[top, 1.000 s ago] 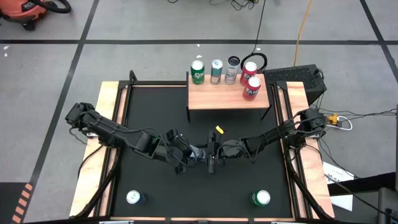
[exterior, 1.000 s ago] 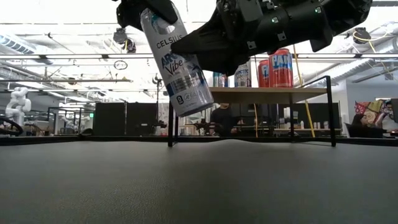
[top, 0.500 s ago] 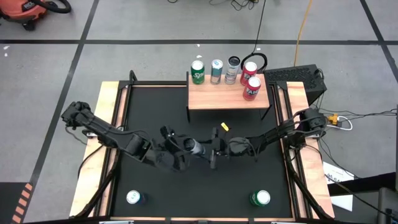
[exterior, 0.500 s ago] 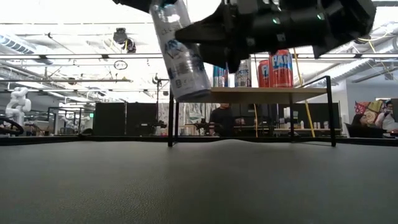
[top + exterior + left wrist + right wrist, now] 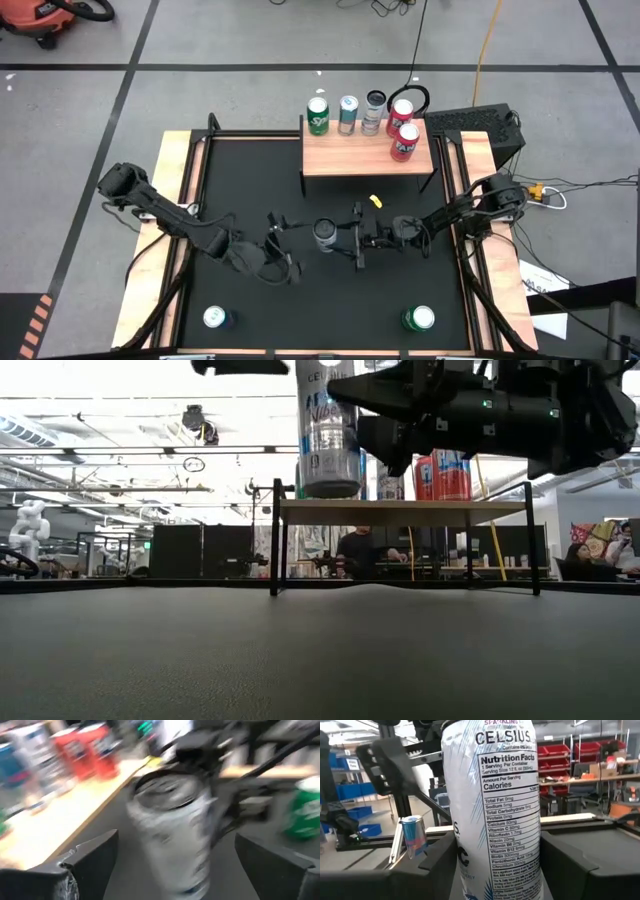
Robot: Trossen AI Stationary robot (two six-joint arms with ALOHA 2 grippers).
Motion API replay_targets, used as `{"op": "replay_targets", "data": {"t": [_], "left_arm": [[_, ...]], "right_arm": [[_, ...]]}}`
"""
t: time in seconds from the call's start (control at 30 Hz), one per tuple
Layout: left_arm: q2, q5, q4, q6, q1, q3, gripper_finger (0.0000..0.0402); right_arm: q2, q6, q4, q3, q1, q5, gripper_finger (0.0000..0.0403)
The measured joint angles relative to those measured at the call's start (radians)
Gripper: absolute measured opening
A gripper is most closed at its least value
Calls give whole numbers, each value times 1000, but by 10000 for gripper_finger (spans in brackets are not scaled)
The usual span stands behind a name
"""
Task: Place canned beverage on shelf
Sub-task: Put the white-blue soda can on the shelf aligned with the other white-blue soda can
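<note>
Right hand (image 5: 345, 238) gripping upright Celsius can (image 5: 325, 234), left hand (image 5: 281, 247) spread open beside it

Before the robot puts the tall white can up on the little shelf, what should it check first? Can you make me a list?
1. Right gripper holds the white can: ok.
2. Left gripper open and off the can: ok.
3. Can upright: ok.
4. Can bottom higher than the shelf top: ok in the low view.
5. Bare spot on the shelf in front of the standing cans: ok.
6. Can already over the shelf: not ok; it hangs in front of it.
</note>
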Motion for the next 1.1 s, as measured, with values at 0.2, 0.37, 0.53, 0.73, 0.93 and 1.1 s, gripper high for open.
{"op": "replay_targets", "data": {"t": [0.2, 0.37, 0.53, 0.73, 0.93, 1.1], "left_arm": [[1, 168, 323, 90, 73, -113, 391], [22, 219, 352, 89, 111, -119, 380], [38, 257, 384, 89, 138, -119, 320], [39, 267, 408, 104, 156, -119, 226], [40, 263, 423, 117, 220, -119, 209], [40, 298, 435, 126, 310, -118, 228]], "right_arm": [[0, -72, 15, 0, 13, 0, 232], [0, -89, 19, 0, 17, 0, 232], [-1, -97, 23, 0, 16, 3, 232], [-3, -87, 18, 1, 15, 32, 238], [-101, -133, -137, -21, 23, 201, 278], [-300, -67, -489, -25, 41, 305, 305]]}}
